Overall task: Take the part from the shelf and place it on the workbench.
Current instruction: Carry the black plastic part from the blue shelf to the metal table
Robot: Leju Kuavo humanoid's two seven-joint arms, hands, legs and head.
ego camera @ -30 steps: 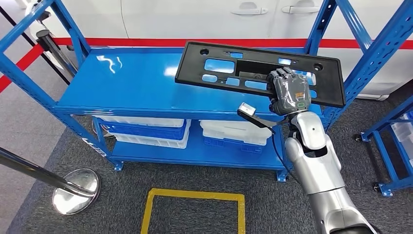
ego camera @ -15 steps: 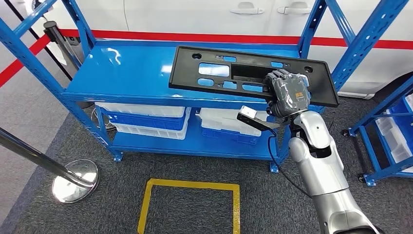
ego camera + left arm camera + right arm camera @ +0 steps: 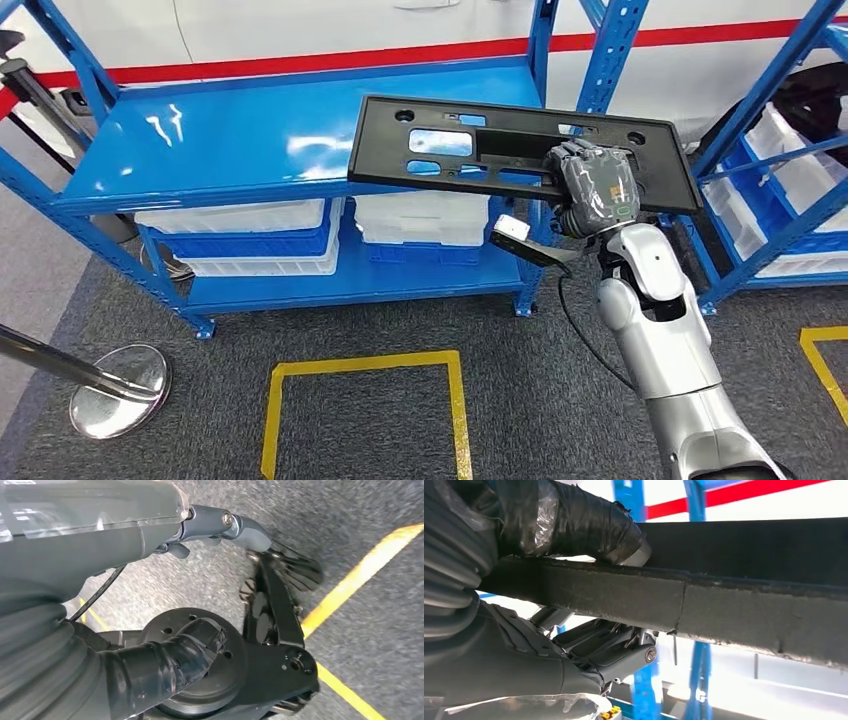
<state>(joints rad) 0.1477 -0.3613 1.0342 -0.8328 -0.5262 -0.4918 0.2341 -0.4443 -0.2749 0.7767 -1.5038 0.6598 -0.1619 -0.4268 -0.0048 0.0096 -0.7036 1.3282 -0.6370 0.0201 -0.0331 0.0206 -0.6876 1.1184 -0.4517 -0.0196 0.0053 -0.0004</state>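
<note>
I'm seeing the R robot hand point(image 3: 597, 189) clamping the near edge of the black plastic part point(image 3: 520, 150), holding it level, above the blue shelf point(image 3: 240, 140) top; L robot hand point(image 3: 150, 520) state: can't tell.

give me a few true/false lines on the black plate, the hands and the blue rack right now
1. The right hand grips the long black plastic panel with cut-outs. True.
2. The panel lies flat on the blue metal shelf rack's top deck. False: it is held up, jutting past the rack's front edge.
3. White plastic bins sit on the rack's lower level. True.
4. The left hand also holds the panel. False: it hangs over grey carpet, holding nothing.
</note>
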